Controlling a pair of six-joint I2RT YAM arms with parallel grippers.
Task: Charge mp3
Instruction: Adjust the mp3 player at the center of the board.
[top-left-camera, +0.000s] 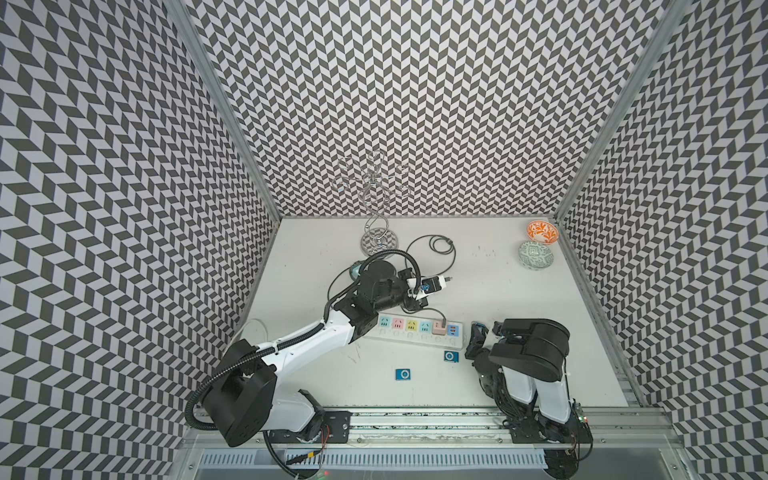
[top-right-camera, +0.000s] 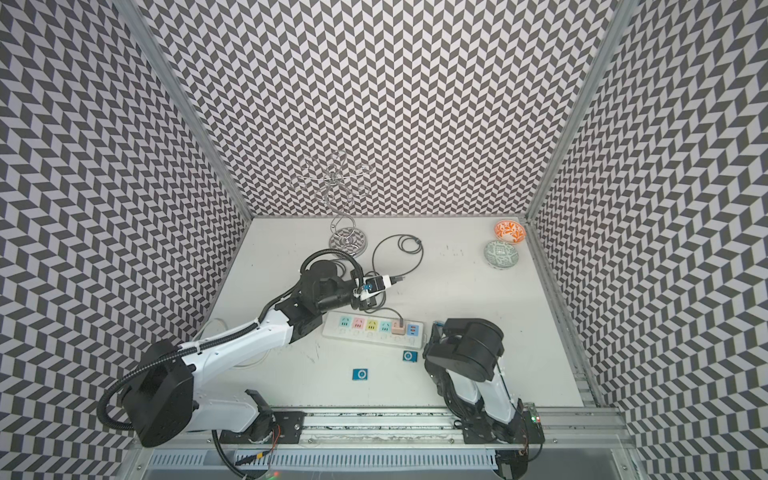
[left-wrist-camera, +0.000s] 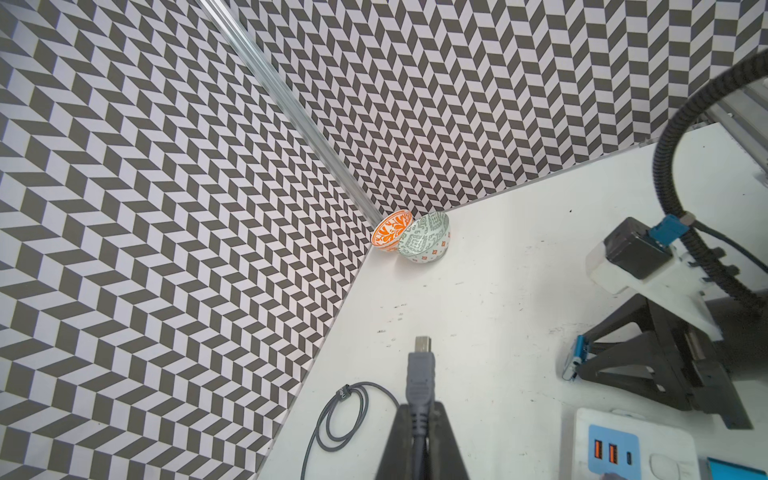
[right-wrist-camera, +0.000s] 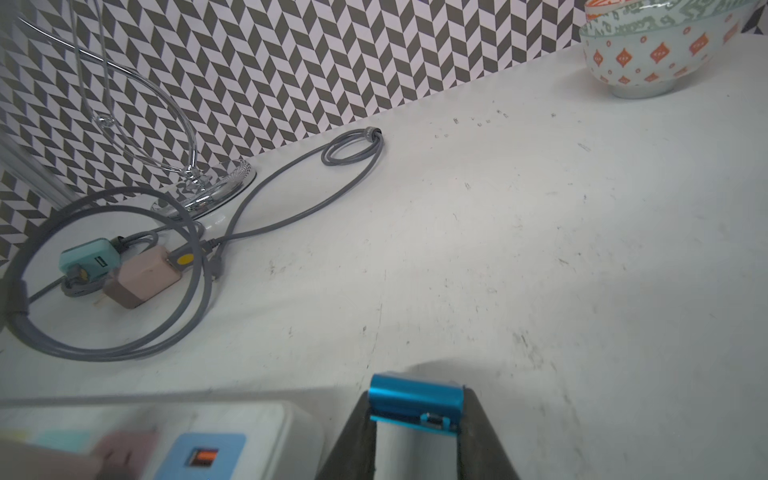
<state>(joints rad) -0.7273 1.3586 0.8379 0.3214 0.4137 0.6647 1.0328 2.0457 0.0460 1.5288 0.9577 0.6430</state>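
Left end effector is clamped on a grey cable plug. Right end effector grips a blue mp3 player, just right of the white power strip, lower right of centre in both top views.

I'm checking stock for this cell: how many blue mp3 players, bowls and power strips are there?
Blue mp3 players: 3, one of them in the right gripper
Bowls: 2
Power strips: 1
Total: 6
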